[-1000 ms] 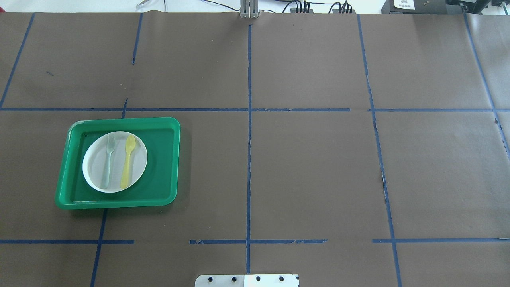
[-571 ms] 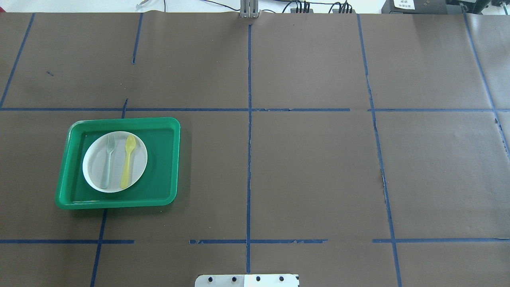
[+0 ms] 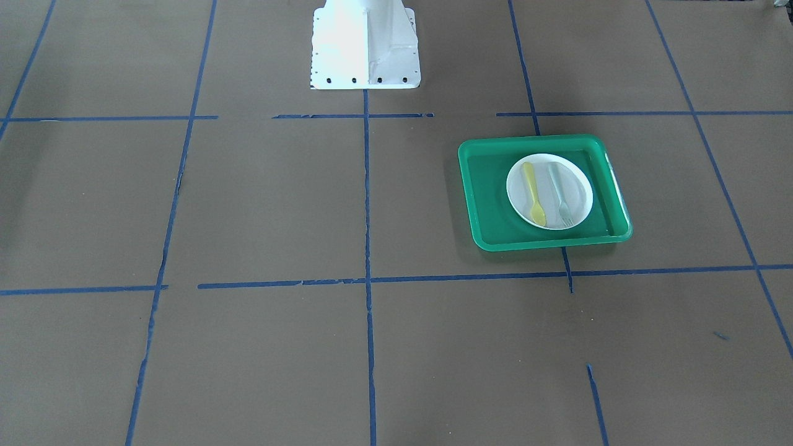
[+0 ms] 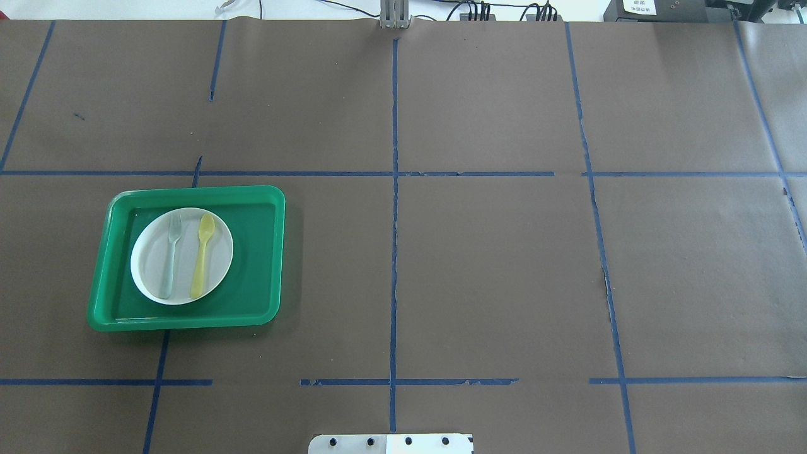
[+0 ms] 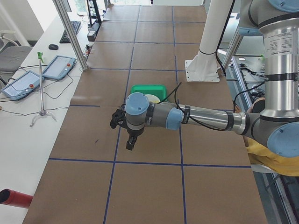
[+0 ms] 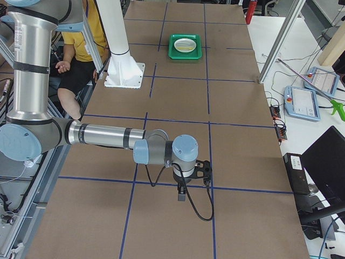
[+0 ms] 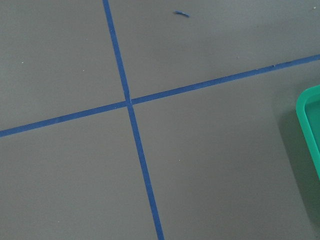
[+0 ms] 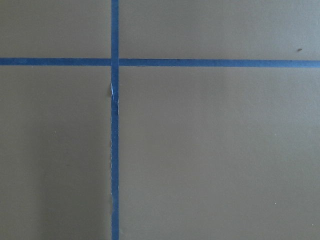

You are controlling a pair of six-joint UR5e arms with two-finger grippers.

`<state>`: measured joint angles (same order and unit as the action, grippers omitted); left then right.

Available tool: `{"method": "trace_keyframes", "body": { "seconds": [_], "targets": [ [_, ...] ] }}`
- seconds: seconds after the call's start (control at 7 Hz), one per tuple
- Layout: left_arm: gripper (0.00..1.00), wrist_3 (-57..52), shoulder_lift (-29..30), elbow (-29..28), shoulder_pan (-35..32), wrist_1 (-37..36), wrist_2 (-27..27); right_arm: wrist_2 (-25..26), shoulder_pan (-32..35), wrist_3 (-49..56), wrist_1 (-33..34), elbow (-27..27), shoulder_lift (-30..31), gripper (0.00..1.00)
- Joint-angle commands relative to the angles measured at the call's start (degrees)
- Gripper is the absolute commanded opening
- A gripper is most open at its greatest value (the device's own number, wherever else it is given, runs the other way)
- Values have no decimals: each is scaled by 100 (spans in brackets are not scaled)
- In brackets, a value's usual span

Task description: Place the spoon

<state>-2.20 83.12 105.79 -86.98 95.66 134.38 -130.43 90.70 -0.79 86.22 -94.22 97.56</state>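
The yellow spoon (image 4: 202,255) lies on the white plate (image 4: 151,268) inside the green tray (image 4: 258,252), parallel to a grey-green fork (image 4: 170,255) on its left. In the front-facing view the spoon (image 3: 533,193) lies left of the fork (image 3: 560,195). Neither gripper shows in the overhead or front-facing views. The left gripper (image 5: 130,143) hangs above the table well short of the tray (image 5: 148,87); I cannot tell if it is open. The right gripper (image 6: 181,193) hangs far from the tray (image 6: 185,46); I cannot tell its state either.
Brown paper with blue tape lines covers the table. The white robot base (image 3: 365,43) stands at the table's middle near edge. The tray's rim (image 7: 310,130) shows at the right edge of the left wrist view. A person in yellow (image 6: 81,43) sits behind the robot.
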Motion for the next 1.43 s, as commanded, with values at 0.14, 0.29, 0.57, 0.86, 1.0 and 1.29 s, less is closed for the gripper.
{"method": "trace_keyframes", "body": {
  "seconds": [0.14, 0.29, 0.57, 0.86, 1.0, 1.29],
  "targets": [
    [100, 1742, 420, 424, 1074, 31, -781, 0, 0, 0, -9, 0, 0, 100],
    [100, 2350, 772, 416, 1661, 40, -755, 0, 0, 0, 0, 0, 0, 100],
    [100, 4516, 1510, 459, 2969, 67, -799, 0, 0, 0, -9, 0, 0, 100],
    [100, 5980, 2241, 346, 4175, 154, -1551, 0, 0, 0, 0, 0, 0, 100],
    [96, 6194, 2261, 163, 4389, 520, -1711, 0, 0, 0, 0, 0, 0, 100],
    [61, 6338, 2243, -418, 4576, 1295, -1889, 0, 0, 0, 0, 0, 0, 100]
  ]
}}
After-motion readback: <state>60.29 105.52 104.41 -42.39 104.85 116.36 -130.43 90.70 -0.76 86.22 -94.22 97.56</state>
